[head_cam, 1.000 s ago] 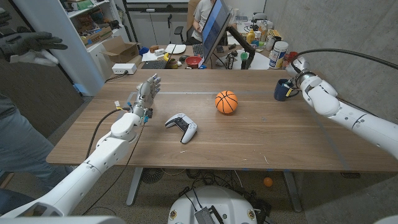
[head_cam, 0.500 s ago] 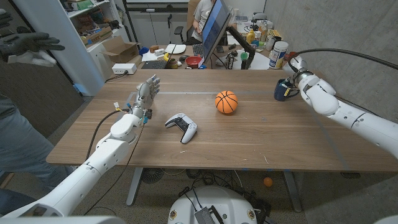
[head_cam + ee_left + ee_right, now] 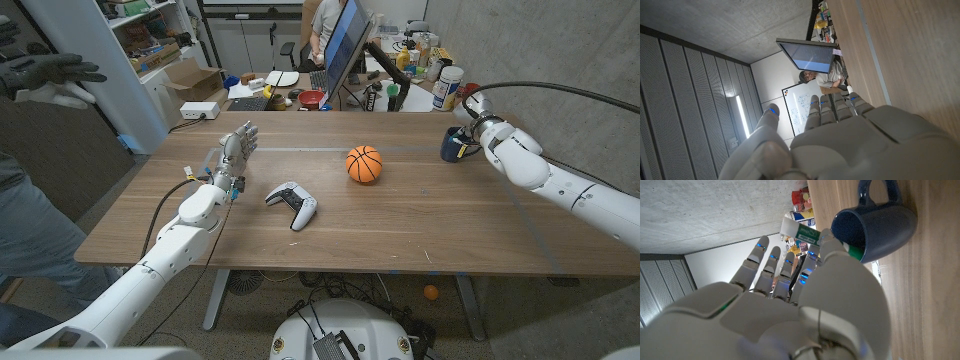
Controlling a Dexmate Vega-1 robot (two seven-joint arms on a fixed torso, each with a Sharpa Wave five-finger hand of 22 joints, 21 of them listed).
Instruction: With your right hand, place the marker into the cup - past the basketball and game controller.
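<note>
My right hand point(image 3: 478, 122) is up against the dark blue mug point(image 3: 458, 145) at the far right of the wooden table point(image 3: 420, 225). In the right wrist view my fingers point(image 3: 771, 260) reach out straight and apart, and the green-and-white marker point(image 3: 807, 233) lies between my thumb and index finger, its green end dipping into the mouth of the mug; I cannot tell whether I am pinching it or have let go. The mug lies on its side from that view's angle, handle pointing away from my palm. The basketball point(image 3: 364, 164) sits well off to my left, near the table's middle, and the white game controller point(image 3: 292, 204) lies in front of it, nearer me. My left hand point(image 3: 232, 152) stands on its edge over the table's left part, fingers stretched and apart, holding nothing, with the controller just beside it toward the centre.
</note>
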